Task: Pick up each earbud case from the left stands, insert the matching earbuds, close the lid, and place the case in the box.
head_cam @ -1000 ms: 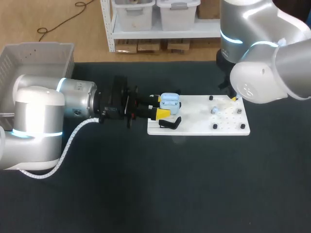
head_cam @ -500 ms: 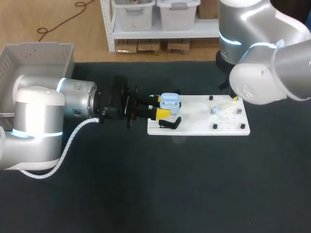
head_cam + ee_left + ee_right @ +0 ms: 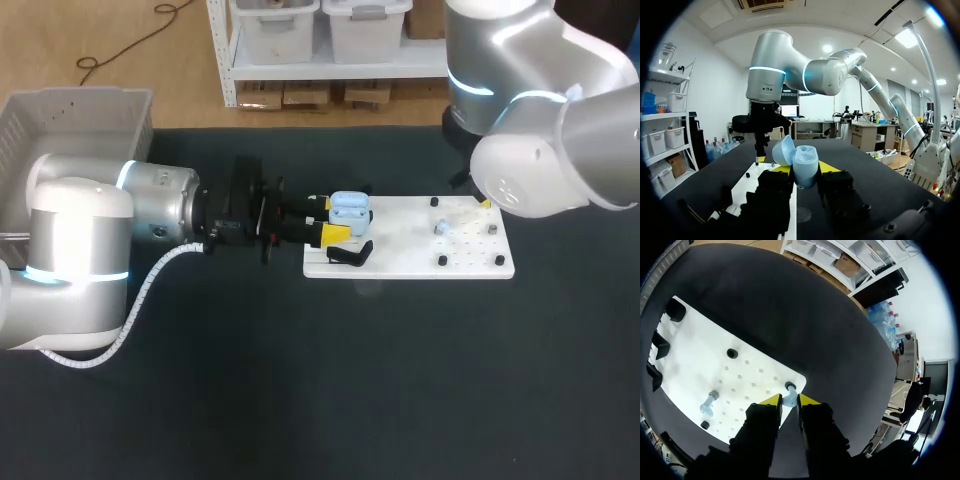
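The left end effector (image 3: 805,170) grips the pale blue case (image 3: 350,211) by its two sides, holding it just above the left end of the white board (image 3: 695,355), with the lid (image 3: 782,150) hinged open. At the board's far right corner the right end effector (image 3: 789,400) is closed down narrow on a small blue earbud (image 3: 789,396) beside its peg – both yellow tips appear to touch it. A second earbud (image 3: 706,406) sits on a peg nearer the board's middle. The grey box (image 3: 60,110) waits at the far left of the bench (image 3: 400,380).

The earbud is likely very light, hard and smooth – easy to squirt out of a pinch, so a gentle hold across its stem seems best. The case looks rigid and slick too. Its sides are the safe place to hold, since that leaves the hinge and sockets free.
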